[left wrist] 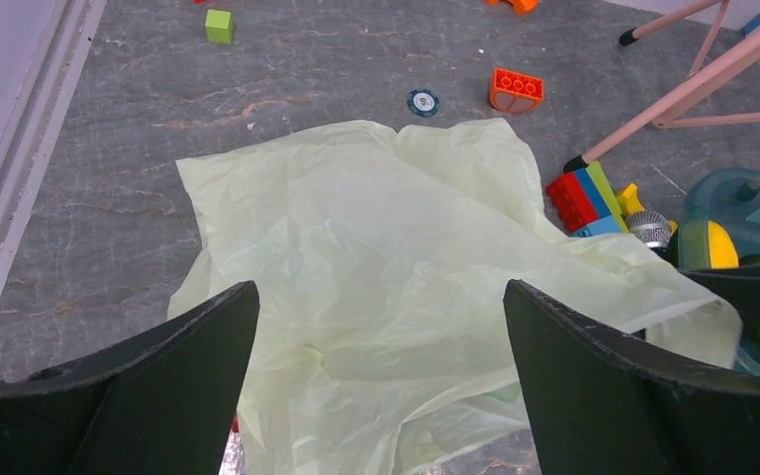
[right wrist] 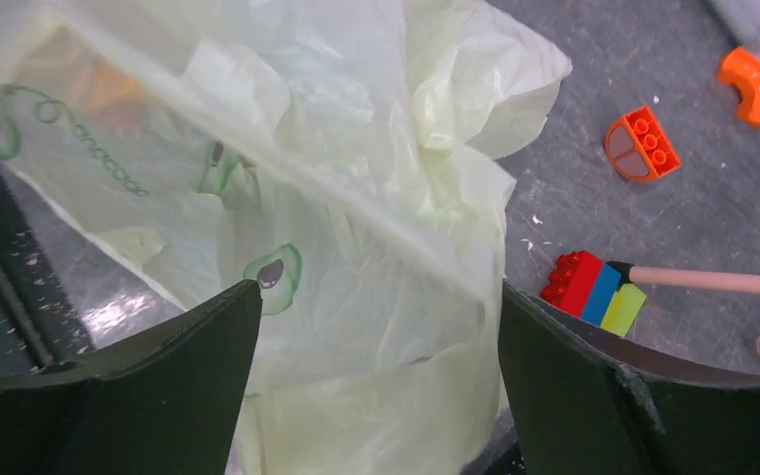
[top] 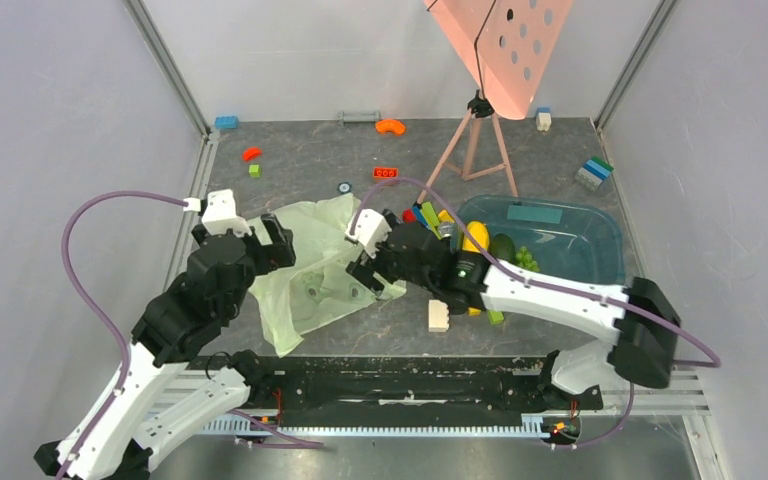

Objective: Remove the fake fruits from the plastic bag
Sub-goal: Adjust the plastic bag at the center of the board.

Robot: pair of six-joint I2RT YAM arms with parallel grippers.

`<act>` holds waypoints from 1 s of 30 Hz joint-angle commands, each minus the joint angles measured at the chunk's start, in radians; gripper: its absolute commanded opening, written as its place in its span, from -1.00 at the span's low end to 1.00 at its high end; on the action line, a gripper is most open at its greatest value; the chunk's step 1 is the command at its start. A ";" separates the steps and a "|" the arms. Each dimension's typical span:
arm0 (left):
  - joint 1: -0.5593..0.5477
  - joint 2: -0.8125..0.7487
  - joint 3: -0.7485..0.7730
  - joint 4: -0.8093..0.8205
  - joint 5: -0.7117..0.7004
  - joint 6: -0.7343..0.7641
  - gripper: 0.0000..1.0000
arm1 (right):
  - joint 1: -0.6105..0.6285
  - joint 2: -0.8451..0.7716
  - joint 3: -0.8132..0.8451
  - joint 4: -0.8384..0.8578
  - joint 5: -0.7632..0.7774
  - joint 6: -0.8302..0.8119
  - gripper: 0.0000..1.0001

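Observation:
The pale-green plastic bag lies crumpled on the table between my two arms, its right side raised. My left gripper hovers over the bag's left edge, jaws wide open with only bag below them. My right gripper is open at the bag's right edge, and loose bag film printed with avocados lies between its fingers. The fake fruits sit in the teal tray: a yellow one, a dark green one and a green cluster. The yellow fruit shows at the left wrist view's right edge.
A pink tripod stand rises behind the tray. A red-blue-green brick stack lies by the bag's far right corner, an orange brick further back, and a cream brick sits under my right arm. Small bricks dot the far edge.

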 commanded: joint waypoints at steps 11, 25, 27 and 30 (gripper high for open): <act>0.004 -0.082 0.055 -0.040 -0.074 -0.002 0.99 | -0.188 0.256 0.490 0.137 0.080 -0.052 -1.00; 0.004 -0.076 0.026 -0.043 -0.063 -0.014 0.99 | -0.195 -0.024 -0.085 0.259 0.058 0.069 0.55; 0.003 -0.072 0.020 -0.040 -0.062 -0.010 0.99 | -0.196 -0.111 -0.154 0.260 0.035 0.064 0.71; 0.004 -0.072 0.002 -0.028 -0.042 0.002 0.99 | -0.195 -0.226 -0.194 0.218 -0.051 0.044 0.85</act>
